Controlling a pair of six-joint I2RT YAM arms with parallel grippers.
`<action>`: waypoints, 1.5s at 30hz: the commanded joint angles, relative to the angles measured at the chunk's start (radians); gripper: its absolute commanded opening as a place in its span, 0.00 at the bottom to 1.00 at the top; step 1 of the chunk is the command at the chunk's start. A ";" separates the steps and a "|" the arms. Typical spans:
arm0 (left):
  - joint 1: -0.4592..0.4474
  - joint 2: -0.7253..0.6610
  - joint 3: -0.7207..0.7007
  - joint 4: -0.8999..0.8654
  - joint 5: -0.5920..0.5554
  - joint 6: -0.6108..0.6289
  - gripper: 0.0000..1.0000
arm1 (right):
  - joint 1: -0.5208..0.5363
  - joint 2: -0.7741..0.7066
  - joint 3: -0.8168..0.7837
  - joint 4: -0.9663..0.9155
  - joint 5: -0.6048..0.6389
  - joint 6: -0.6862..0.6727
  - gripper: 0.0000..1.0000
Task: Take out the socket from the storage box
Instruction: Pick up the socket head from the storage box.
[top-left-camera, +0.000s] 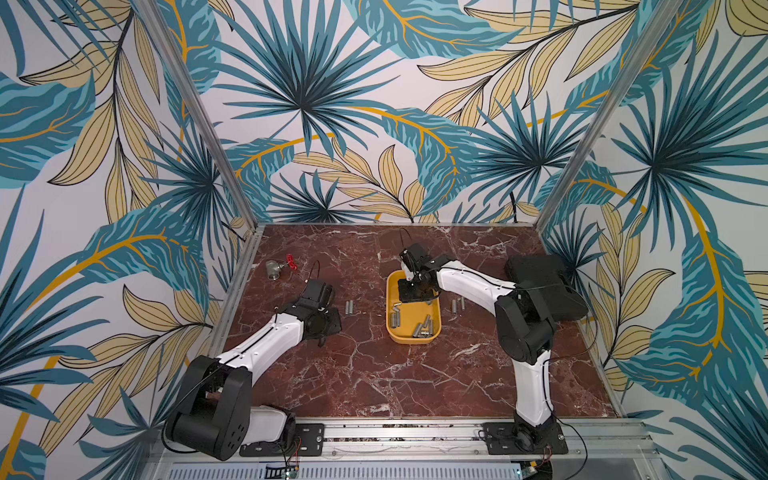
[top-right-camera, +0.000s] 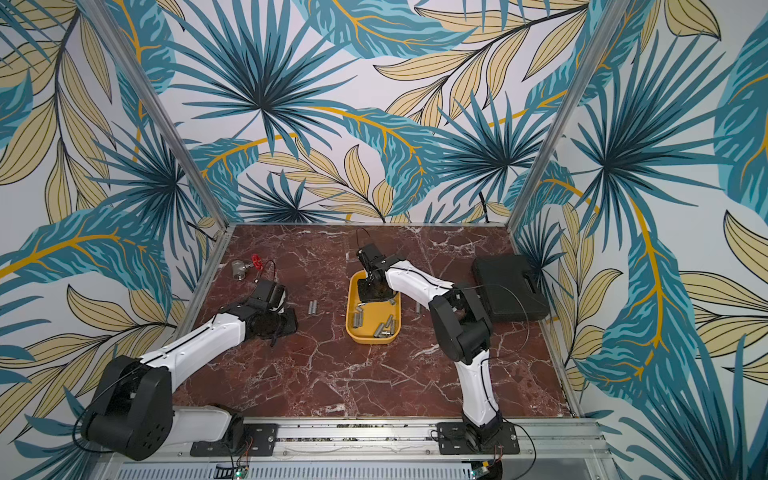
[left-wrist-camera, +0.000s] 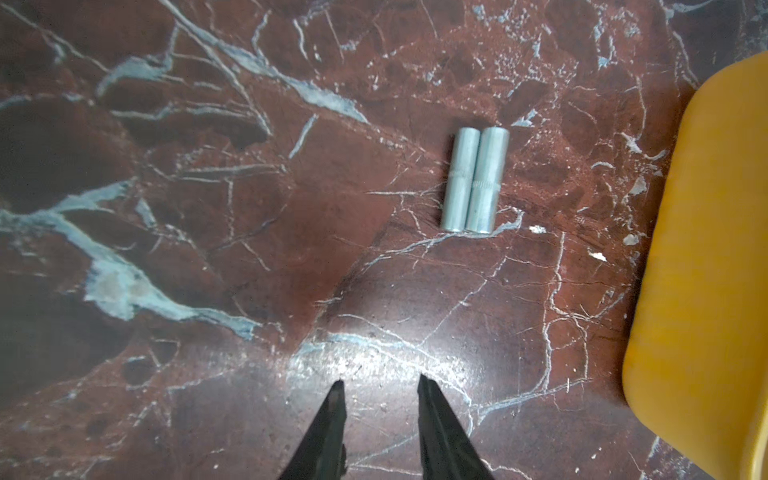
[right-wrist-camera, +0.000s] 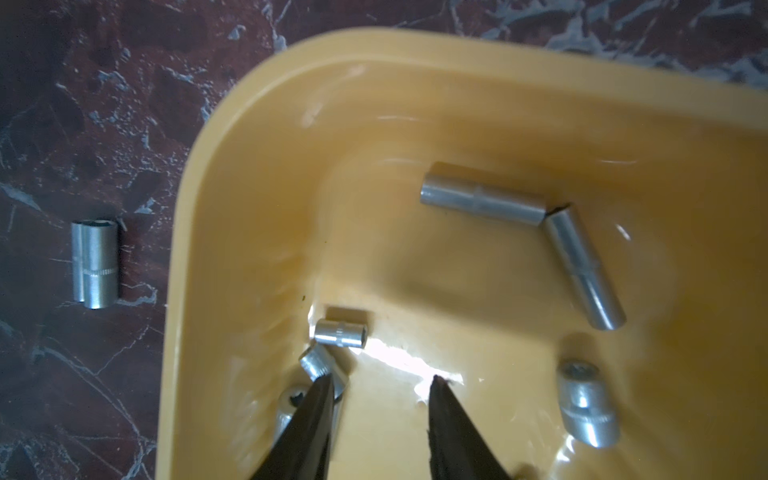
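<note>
The yellow storage box lies mid-table and holds several silver sockets. My right gripper hangs open over the box's far half, with only bare box floor between its fingers. One of its fingers crosses over a short socket, and another short socket lies just beyond. Two long sockets touch end to end deeper in. My left gripper is open and empty above the table left of the box. Two sockets lie side by side ahead of it.
A black hard-shell case sits at the right edge behind my right arm. A metal valve with a red handle lies at the far left. Two more sockets rest on the marble just right of the box.
</note>
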 joint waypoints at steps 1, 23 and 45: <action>0.001 -0.026 -0.039 0.049 0.019 -0.039 0.33 | 0.013 0.039 0.032 -0.023 0.006 0.002 0.42; -0.022 -0.025 -0.076 0.080 0.027 -0.073 0.35 | 0.036 0.124 0.066 -0.038 0.001 0.005 0.41; -0.042 -0.005 -0.077 0.098 0.024 -0.083 0.35 | 0.053 0.113 0.058 -0.084 0.081 -0.031 0.27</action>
